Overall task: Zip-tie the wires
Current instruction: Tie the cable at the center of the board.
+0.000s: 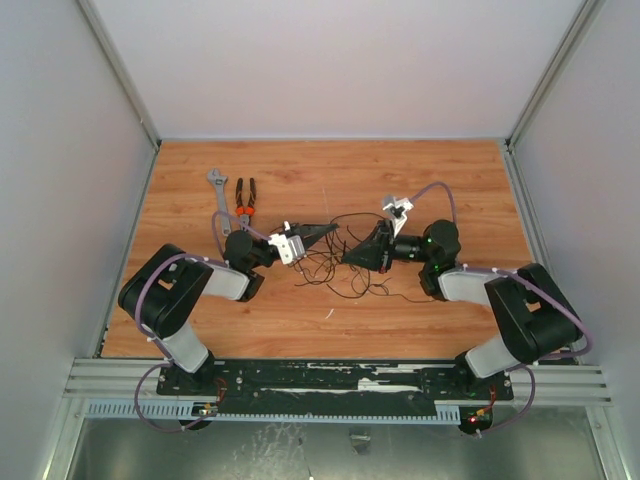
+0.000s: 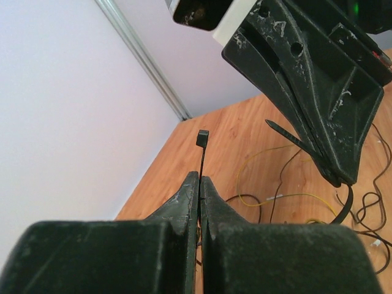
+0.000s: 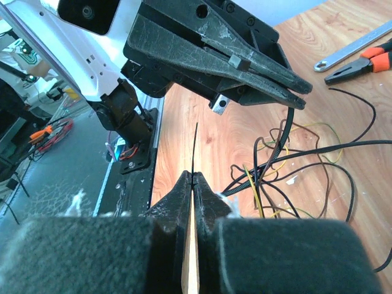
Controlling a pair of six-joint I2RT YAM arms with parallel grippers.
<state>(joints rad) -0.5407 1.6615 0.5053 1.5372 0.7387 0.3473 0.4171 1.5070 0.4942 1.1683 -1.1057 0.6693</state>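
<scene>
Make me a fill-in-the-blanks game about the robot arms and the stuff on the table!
1. The left gripper and the right gripper are each ___ on an end of the zip tie.
2. The pliers have handles that are mostly ___.
3. In the top view, the wrench lies just ___ of the pliers.
4. The wires are black and ___.

Missing words: shut; orange; left; yellow
</scene>
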